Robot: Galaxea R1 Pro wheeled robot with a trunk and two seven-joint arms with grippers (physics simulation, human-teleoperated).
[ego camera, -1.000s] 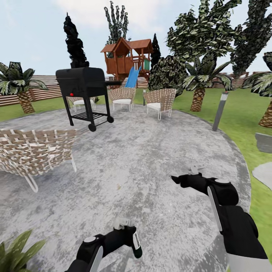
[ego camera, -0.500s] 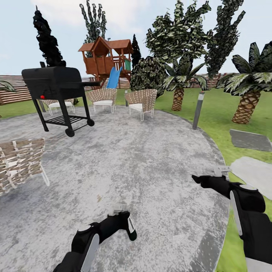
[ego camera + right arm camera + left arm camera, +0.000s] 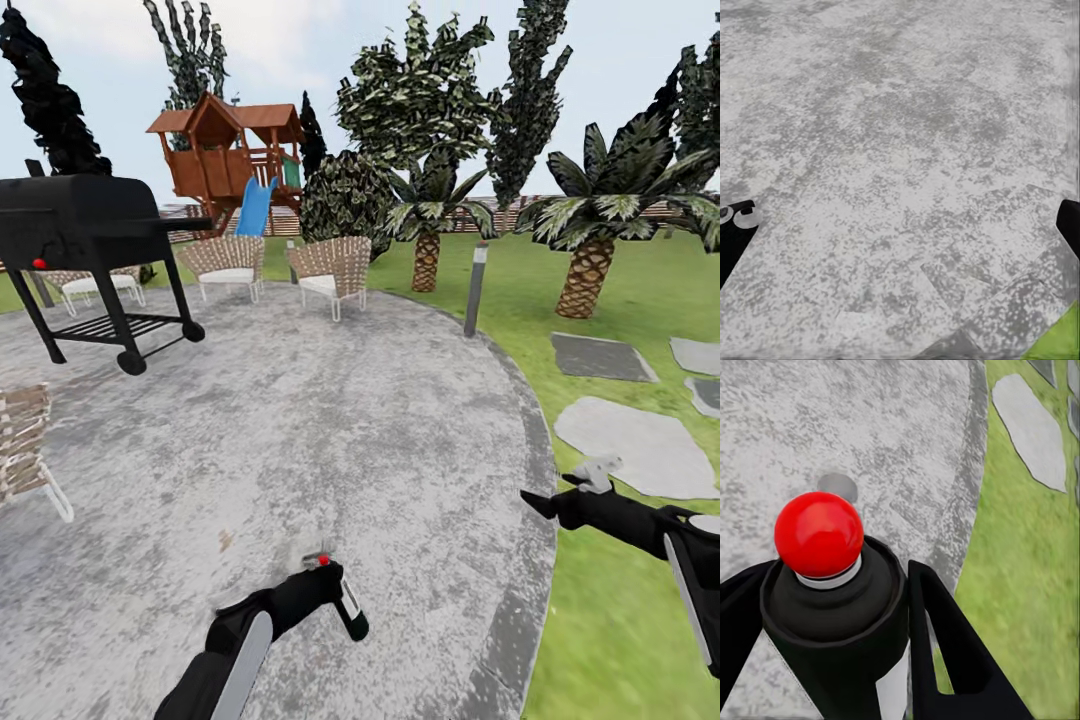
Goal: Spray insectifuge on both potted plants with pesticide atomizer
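While left pincer [image 3: 832,660] clamps pesticide atomizer [image 3: 832,615], label blank; right pincer [image 3: 900,225] apart.

The head camera has swung to the right, so the whole scene has slid leftward: the black grill [image 3: 95,255] now sits at the left edge, and only a corner of the wicker chair [image 3: 22,440] in front of the grill remains in frame. To the right of the grey lamp post [image 3: 476,288], more lawn, a palm [image 3: 592,225] and several grey stepping stones [image 3: 630,445] have come into sight. Against this moving background, the right tool [image 3: 545,500] now appears close to the patio rim [image 3: 535,470], but it is still over the paving.
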